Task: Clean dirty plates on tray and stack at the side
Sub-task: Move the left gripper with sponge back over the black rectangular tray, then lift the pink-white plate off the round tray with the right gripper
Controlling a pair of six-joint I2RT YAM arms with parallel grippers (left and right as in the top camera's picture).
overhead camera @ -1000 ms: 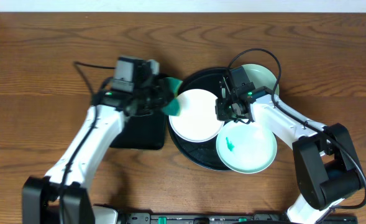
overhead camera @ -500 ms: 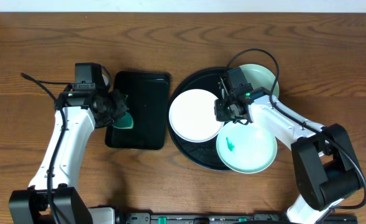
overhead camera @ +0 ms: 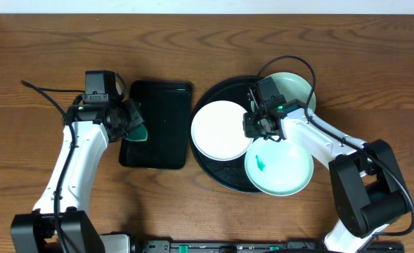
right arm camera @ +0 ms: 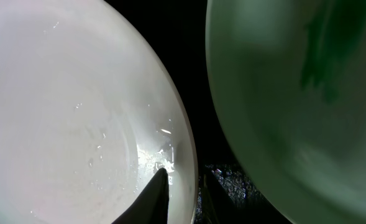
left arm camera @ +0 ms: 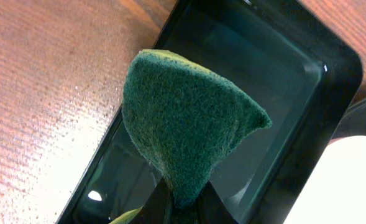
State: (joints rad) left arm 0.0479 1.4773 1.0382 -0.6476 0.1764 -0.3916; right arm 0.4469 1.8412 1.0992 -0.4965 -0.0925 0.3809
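I read the left tool [left arm camera: 181, 202] as pinching a green scouring pad [left arm camera: 183, 118], left of the round tray [overhead camera: 226, 87]. The right tool [right arm camera: 183, 193] straddles the white plate's rim, not yet closed, on the tray's left half. A smeared mint plate [overhead camera: 278, 166] lies on the tray's right side.

Dark brown wood-grain table [overhead camera: 347, 49] under even light, pale strip [overhead camera: 207, 5] along its far edge
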